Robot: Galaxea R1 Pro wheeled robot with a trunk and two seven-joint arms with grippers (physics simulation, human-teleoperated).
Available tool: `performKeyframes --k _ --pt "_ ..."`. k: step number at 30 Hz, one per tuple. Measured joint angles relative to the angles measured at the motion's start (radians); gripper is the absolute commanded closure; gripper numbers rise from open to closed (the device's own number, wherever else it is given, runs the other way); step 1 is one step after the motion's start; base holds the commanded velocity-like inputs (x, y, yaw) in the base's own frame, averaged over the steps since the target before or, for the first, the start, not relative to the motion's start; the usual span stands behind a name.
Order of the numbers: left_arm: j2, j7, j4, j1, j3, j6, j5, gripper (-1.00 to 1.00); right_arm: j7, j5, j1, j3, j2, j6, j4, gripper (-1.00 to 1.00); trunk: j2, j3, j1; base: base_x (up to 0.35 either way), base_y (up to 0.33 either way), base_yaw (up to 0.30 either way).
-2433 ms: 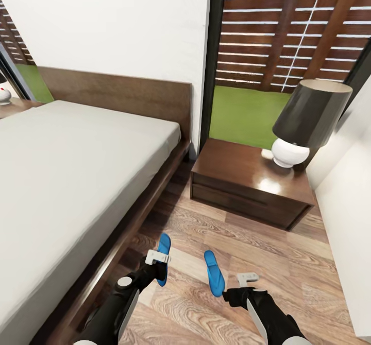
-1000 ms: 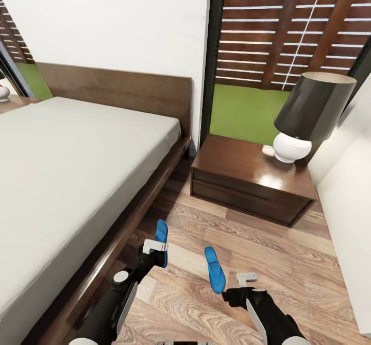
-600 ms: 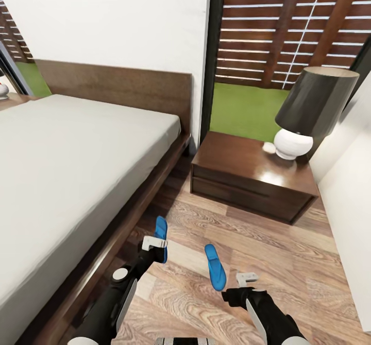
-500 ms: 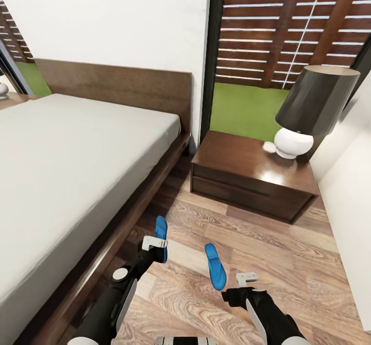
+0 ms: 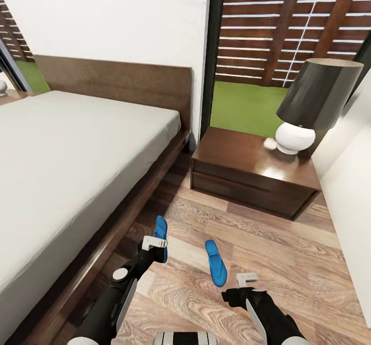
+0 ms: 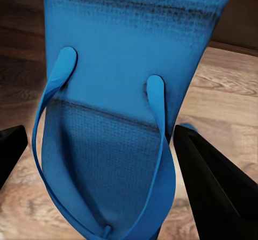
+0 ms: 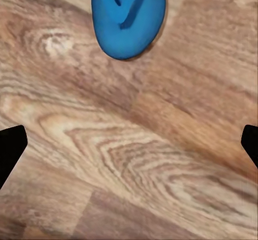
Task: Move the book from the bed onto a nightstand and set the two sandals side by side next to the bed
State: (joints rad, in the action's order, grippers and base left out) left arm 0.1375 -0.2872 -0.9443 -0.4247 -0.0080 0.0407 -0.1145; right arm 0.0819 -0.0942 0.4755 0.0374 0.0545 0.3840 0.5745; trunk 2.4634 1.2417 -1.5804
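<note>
My left gripper point(image 5: 157, 246) is shut on a bright blue sandal point(image 5: 161, 230), held just above the wood floor close beside the bed point(image 5: 77, 149). In the left wrist view that sandal point(image 6: 123, 73) spans the gap between the black fingers point(image 6: 215, 191). The second blue sandal point(image 5: 215, 269) lies flat on the floor to its right. My right gripper point(image 5: 247, 281) hangs open just behind it, with the sandal's end point(image 7: 128, 19) ahead of the fingers. The dark nightstand point(image 5: 247, 180) stands farther ahead by the headboard. The book is out of view.
A lamp point(image 5: 309, 103) with a dark shade and white base stands on the nightstand's right rear. A white wall point(image 5: 350, 206) closes the right side. A tall window point(image 5: 278, 51) is behind the nightstand. Wood floor point(image 5: 278, 252) runs between bed and wall.
The view has shifted a little. My left gripper has carried its sandal slightly forward along the bed, relative to the other sandal. The right arm and the floor sandal stay put.
</note>
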Motion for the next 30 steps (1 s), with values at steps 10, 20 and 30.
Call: performKeyframes --k 10,20,30 --pt "0.0 -0.001 -0.001 0.0 0.0 0.0 0.0 1.0 -0.002 0.0 0.0 -0.001 0.007 0.0 -0.039 -1.0 0.037 0.035 -0.022 0.0 0.0 0.0" --pt "0.0 -0.002 -0.002 0.0 0.0 0.0 0.001 1.0 -0.002 -0.001 0.0 -0.001 0.008 0.0 -0.041 -1.0 0.038 0.05 -0.024 0.0 0.0 0.0" --pt "0.0 -0.002 -0.002 0.0 0.0 0.0 0.001 1.0 -0.001 -0.002 0.0 -0.001 0.008 0.0 -0.041 -1.0 0.038 0.05 -0.024 0.013 0.0 0.0"
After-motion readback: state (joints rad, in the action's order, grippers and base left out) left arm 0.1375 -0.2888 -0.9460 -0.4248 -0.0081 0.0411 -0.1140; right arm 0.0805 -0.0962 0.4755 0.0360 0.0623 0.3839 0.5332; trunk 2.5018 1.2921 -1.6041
